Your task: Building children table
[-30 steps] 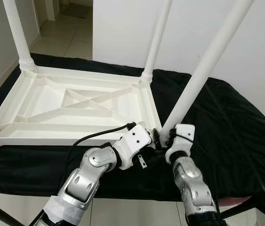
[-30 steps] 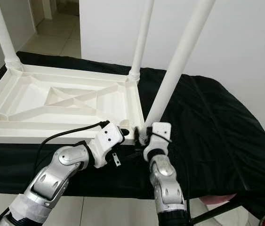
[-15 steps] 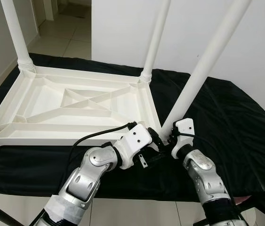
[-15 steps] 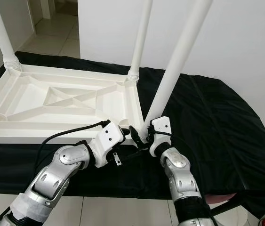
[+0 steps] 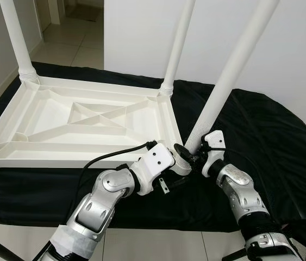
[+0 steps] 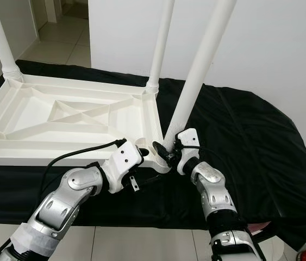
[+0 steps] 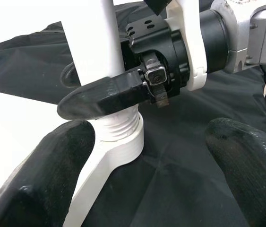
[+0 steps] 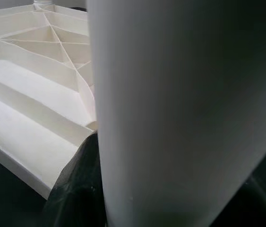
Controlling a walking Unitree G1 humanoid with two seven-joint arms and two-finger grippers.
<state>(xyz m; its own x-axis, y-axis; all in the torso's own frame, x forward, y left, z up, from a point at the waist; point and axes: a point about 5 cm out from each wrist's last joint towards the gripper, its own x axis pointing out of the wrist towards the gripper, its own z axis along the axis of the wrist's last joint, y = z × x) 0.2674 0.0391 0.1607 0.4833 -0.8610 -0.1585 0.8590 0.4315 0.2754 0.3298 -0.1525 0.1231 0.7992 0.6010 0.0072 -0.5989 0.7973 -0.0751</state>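
Observation:
A white plastic children's table (image 5: pixel 49 117) lies upside down on a black cloth (image 5: pixel 261 125), its legs pointing up. The near right leg (image 5: pixel 226 81) leans in the threaded corner socket (image 7: pixel 118 132). My right gripper (image 5: pixel 192 155) is shut on this leg just above the socket; one of its fingers (image 7: pixel 104 97) wraps across the leg's front, and the leg (image 8: pixel 184 109) sits close before its wrist camera. My left gripper (image 7: pixel 147 175) is open at the same corner, with its fingers (image 7: pixel 52 175) wide apart on either side of the socket, touching nothing.
Two more legs stand at the far left (image 5: pixel 17 41) and far right (image 5: pixel 177 46) corners. A white wall rises right behind the table. Tiled floor runs to the far left. The cloth's front edge hangs just below my arms.
My right forearm has swung out to the right and turned, while its gripper stayed at the base of the leg. The left arm has held still.

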